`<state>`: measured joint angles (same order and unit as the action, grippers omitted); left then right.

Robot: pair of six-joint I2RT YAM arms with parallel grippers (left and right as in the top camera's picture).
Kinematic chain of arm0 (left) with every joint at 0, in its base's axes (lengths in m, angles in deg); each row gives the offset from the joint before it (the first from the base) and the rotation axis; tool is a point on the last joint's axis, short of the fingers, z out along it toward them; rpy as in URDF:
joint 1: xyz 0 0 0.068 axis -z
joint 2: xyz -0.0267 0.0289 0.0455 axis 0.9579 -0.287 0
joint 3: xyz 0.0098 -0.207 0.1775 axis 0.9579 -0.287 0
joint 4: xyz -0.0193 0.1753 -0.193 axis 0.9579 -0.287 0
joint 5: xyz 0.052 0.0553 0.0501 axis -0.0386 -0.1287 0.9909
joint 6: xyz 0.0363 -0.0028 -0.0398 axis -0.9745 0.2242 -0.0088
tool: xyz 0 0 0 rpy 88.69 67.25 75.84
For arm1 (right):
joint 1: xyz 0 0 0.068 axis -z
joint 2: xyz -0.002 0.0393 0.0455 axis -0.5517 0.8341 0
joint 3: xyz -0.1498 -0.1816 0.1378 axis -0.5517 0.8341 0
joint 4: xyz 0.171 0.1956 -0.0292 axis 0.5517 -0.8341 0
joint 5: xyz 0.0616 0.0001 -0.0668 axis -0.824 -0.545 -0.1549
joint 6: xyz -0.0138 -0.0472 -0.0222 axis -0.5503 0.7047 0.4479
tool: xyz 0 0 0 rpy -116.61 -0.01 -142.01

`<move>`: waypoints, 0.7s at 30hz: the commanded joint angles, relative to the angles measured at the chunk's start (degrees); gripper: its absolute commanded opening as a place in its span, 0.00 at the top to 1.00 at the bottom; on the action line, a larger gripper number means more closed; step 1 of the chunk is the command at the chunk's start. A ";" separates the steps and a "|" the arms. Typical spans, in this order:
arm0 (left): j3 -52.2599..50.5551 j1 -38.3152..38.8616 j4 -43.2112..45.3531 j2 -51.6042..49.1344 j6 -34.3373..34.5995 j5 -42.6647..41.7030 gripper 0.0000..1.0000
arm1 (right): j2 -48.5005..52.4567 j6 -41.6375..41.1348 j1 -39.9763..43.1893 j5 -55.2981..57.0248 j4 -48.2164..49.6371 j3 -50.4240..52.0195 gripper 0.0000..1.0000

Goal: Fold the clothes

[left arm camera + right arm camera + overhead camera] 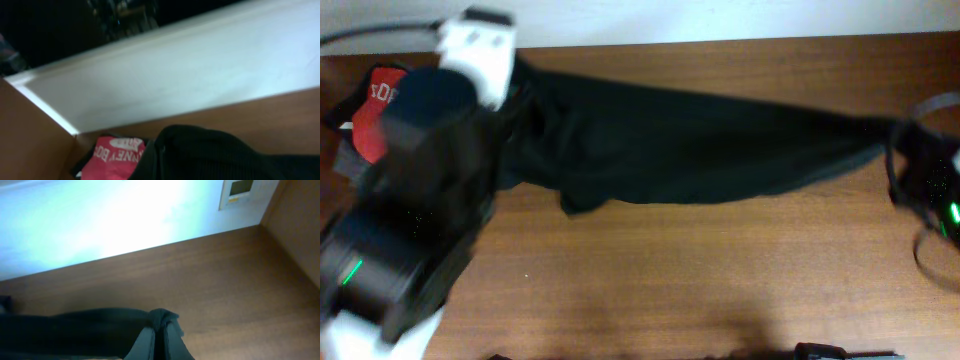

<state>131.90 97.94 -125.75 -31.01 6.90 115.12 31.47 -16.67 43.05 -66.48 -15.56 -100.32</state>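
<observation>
a brown wooden table (720,270) fills the overhead view. a brightly lit white wall (720,20) runs along its 12 o'clock edge, with a small wall panel (243,192) visible in the right wrist view.

White block lettering on red cloth (112,160), partly covered and blurred; no word readable for certain. Small wall panel (242,192) with label strip, print too small to read.

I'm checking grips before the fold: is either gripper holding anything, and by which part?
The right gripper pinches the black garment at the edge of its end. The left gripper appears to hold the garment's other end.
</observation>
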 commanded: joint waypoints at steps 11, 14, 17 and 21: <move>1.16 -0.39 -5.88 9.84 -0.07 -3.17 1.00 | -8.20 0.46 0.26 1.09 -9.22 -4.00 0.96; 1.14 -0.39 -7.72 6.71 -0.07 -3.19 1.00 | -6.38 0.96 0.26 1.09 -9.62 -3.08 0.96; 1.11 -0.42 -9.31 2.80 -0.07 -3.19 1.00 | -3.63 1.99 0.26 1.11 -10.16 -2.29 0.96; 1.11 -0.39 -11.45 -4.07 -0.04 -3.21 1.00 | 1.77 1.99 0.26 1.09 -10.38 -0.28 0.96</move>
<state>132.82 97.94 -136.42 -30.68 6.96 110.86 29.13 -15.49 43.05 -67.16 -26.10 -102.44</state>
